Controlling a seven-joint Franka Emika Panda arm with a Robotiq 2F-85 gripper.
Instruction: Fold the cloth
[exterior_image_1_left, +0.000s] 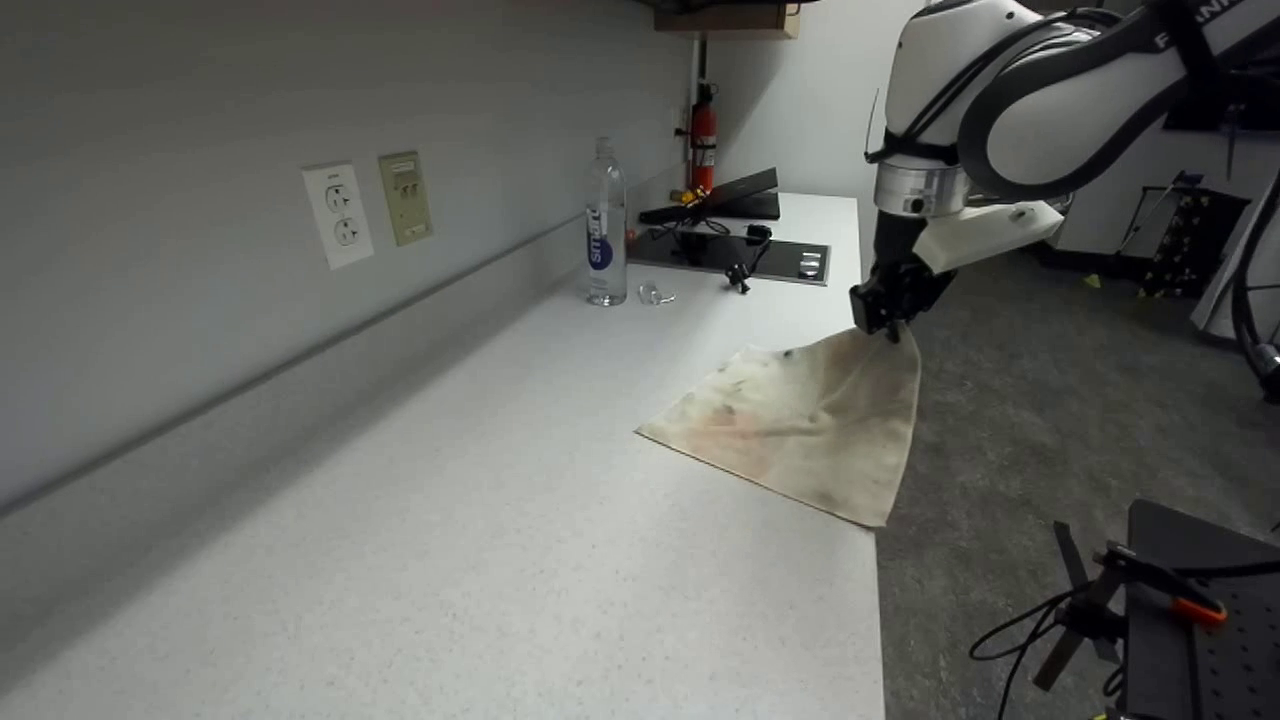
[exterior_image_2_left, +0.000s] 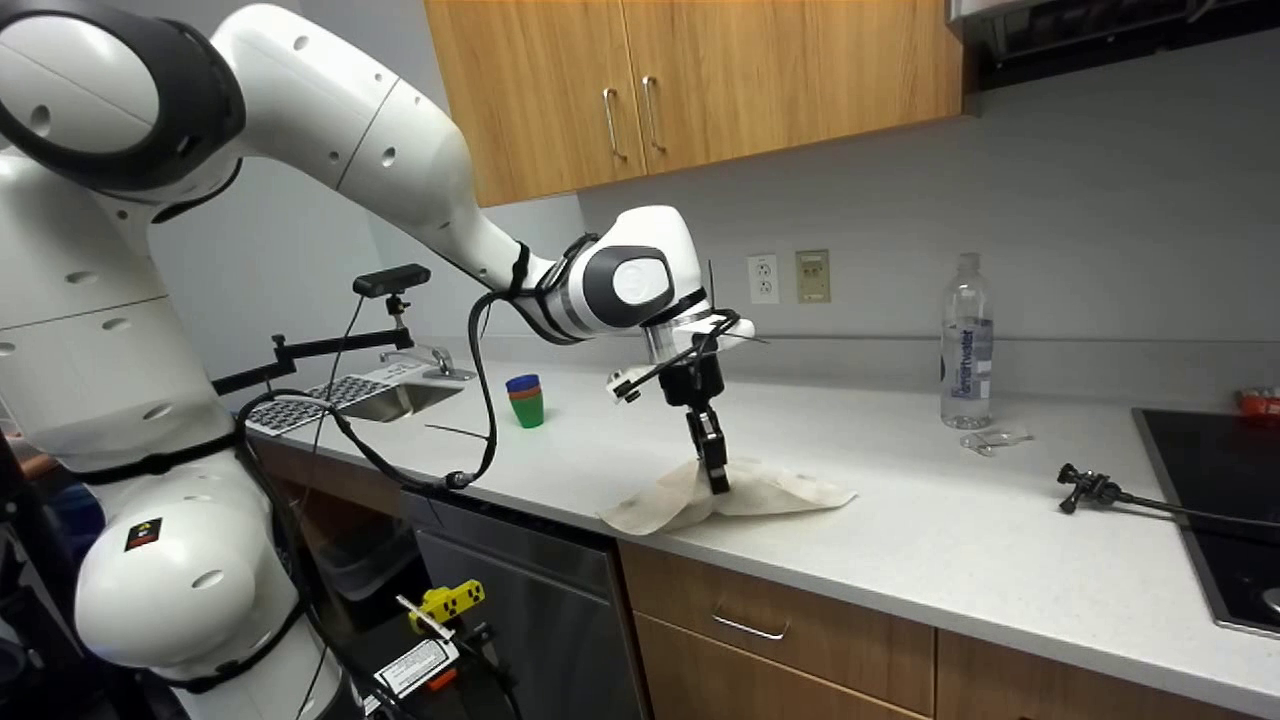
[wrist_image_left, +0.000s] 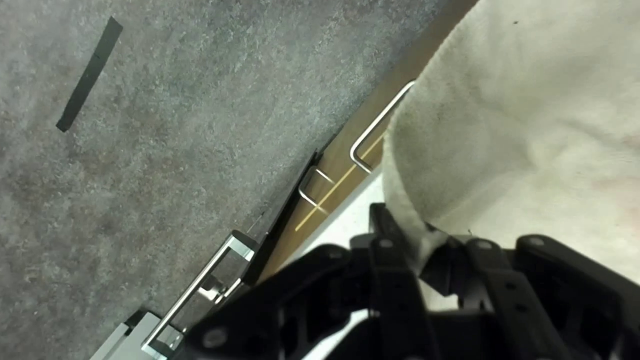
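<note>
The jaws were clamped on the raised edge of a stained cloth (exterior_image_1_left: 800, 420), spread at the front of a bench (exterior_image_1_left: 450, 560). Light and limp by its look, it seemed best held near a corner for folding over.

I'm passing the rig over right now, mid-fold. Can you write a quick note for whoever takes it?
Gripper: closed, pinching the cloth at its edge.
Cloth: mostly spread on the counter, by its front edge, curling up where it is held.
Bottle: upright on the counter, apart from the cloth.
Done: cloth gripped; no finished fold shows.
Left: probably carry the held edge over the rest, lay it down, let go, then check the fold lies flat.
</note>
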